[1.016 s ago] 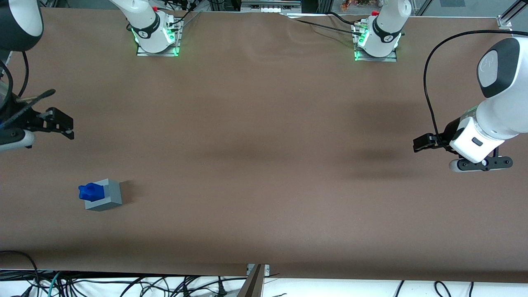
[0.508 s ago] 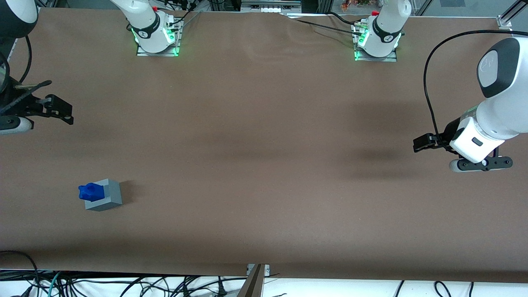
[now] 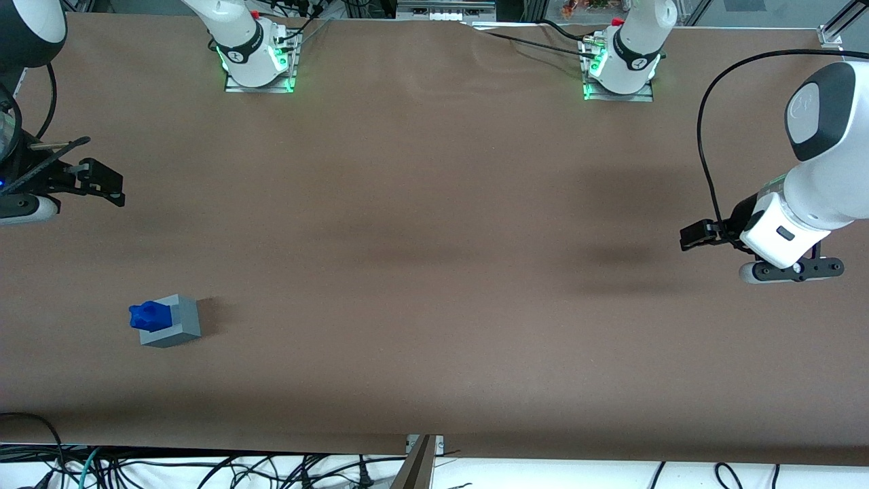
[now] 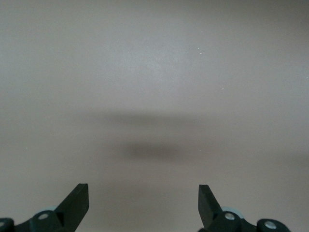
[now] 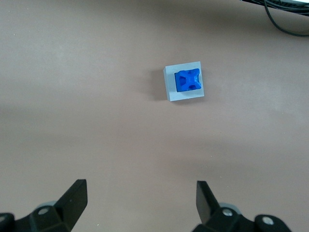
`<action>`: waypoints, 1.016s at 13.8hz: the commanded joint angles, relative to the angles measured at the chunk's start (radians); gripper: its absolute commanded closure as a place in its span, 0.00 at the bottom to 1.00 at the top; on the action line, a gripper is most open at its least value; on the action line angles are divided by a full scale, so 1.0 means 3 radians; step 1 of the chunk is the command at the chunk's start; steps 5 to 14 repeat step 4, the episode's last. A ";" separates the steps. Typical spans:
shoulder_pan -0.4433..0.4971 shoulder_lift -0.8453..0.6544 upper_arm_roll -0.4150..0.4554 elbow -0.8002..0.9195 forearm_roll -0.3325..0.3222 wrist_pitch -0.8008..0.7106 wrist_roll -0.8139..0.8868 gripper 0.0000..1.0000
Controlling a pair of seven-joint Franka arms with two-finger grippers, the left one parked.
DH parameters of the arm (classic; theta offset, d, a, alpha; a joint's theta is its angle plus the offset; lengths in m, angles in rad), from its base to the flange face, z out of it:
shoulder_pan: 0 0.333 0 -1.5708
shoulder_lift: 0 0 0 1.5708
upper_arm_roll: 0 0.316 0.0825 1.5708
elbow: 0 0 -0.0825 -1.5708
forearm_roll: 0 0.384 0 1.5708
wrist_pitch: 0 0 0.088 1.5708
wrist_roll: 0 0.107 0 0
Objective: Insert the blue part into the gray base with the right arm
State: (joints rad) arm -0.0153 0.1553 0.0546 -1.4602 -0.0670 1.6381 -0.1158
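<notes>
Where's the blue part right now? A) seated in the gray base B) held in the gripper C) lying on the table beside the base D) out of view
A: the blue part sits in the gray base; the gripper is open, well clear, farther from the front camera.

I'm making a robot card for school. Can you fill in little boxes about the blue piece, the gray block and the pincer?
blue part: sitting in the top of the gray base
gray base: on the brown table, toward the working arm's end
pincer: open, holding nothing, high above the table, farther from the front camera than the base
job: looks finished
</notes>
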 commanded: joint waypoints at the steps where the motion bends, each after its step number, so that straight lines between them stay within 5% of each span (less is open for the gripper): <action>1: -0.0056 -0.0006 0.0064 -0.0021 -0.0017 0.0006 0.0069 0.00; 14: -0.0062 0.0009 0.0058 0.0000 0.0008 0.0006 0.0069 0.00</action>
